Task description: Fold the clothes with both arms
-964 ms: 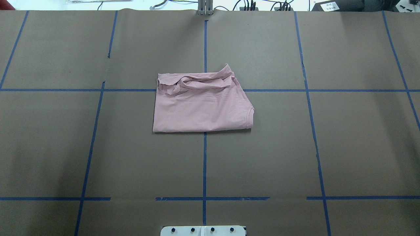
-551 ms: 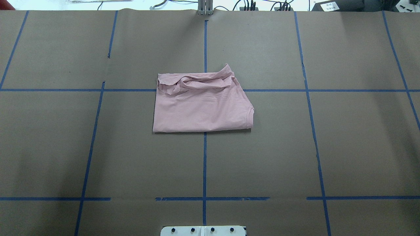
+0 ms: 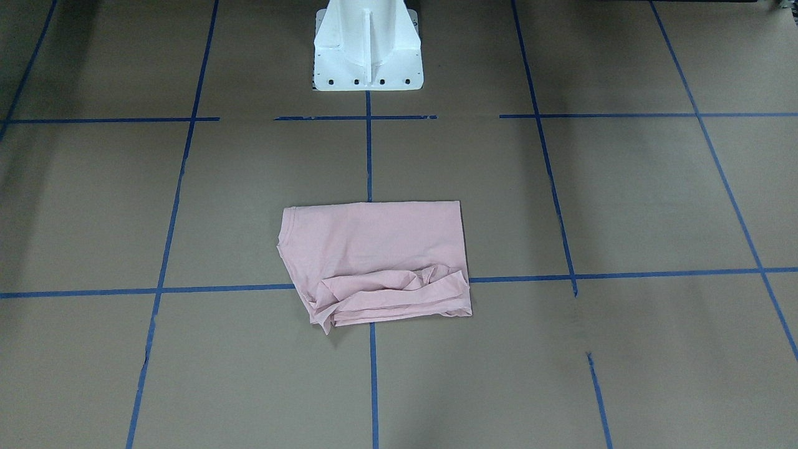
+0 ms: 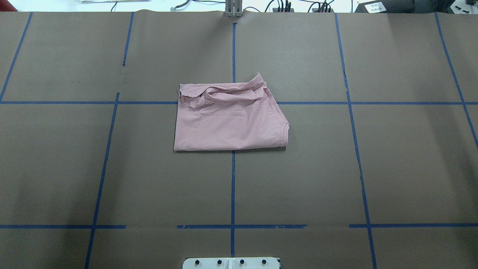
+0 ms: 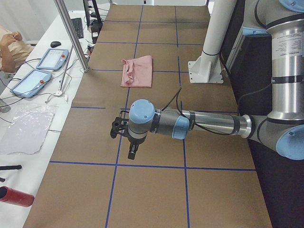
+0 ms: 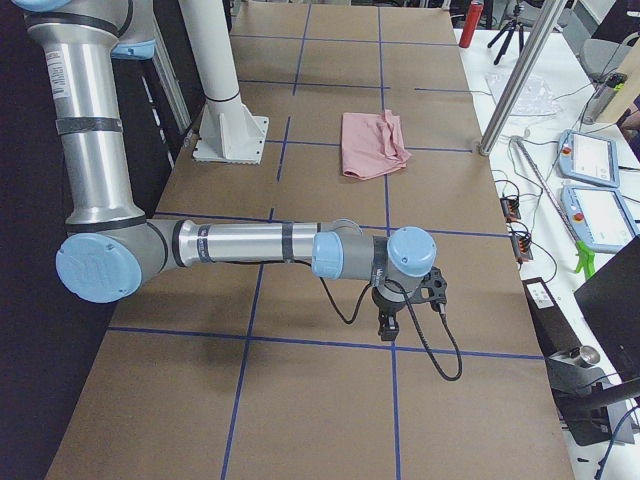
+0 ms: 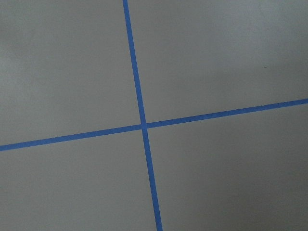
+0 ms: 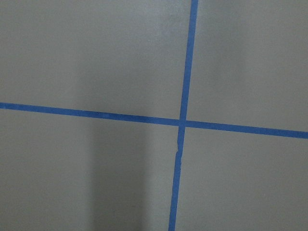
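The folded pink shirt (image 4: 227,125) shows only plain fabric. Its inner layers and underside are hidden. The left gripper (image 5: 131,155) appears only in the left side view, small and dark. The right gripper (image 6: 386,330) appears only in the right side view. How the jaws of either one stand cannot be told. The white pedestal (image 3: 366,47) is cut off by the top edge of the front view, and only its foot plate shows at the overhead view's bottom edge. A person (image 5: 8,45) is cropped at the left side view's edge.
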Motion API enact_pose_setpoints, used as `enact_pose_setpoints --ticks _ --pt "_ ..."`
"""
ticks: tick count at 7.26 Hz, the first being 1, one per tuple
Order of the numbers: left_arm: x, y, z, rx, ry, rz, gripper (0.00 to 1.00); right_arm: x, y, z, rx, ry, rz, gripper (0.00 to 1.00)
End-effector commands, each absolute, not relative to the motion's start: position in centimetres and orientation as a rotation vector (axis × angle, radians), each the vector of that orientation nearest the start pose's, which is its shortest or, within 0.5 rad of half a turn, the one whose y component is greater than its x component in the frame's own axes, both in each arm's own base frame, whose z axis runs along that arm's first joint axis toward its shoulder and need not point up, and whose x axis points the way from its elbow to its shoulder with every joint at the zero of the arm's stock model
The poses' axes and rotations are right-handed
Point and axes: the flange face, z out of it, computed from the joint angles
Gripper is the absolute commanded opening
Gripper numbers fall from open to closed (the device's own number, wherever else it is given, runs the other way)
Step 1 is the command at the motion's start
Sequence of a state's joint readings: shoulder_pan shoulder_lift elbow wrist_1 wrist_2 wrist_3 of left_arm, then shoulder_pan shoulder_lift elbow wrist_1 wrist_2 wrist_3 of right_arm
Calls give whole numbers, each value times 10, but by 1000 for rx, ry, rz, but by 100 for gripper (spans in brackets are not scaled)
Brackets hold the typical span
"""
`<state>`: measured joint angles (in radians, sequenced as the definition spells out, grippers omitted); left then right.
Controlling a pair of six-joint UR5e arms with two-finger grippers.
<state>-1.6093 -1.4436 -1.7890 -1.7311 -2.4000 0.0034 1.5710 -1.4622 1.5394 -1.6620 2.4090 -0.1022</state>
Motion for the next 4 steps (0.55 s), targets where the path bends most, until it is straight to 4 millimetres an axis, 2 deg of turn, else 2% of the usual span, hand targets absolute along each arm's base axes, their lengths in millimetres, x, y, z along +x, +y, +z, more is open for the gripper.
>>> enact_pose_setpoints --ticks 1,2,3,4 --pt "-77 -452 585 262 816 76 100 60 -536 591 96 -832 -120 100" --pt "-79 -442 592 248 824 67 100 59 -535 597 83 -832 -118 100" --pt "-79 -425 599 233 820 58 100 58 -535 595 88 -836 -119 100" --pt "-78 -423 604 220 817 54 100 60 -534 598 85 -832 -115 100"
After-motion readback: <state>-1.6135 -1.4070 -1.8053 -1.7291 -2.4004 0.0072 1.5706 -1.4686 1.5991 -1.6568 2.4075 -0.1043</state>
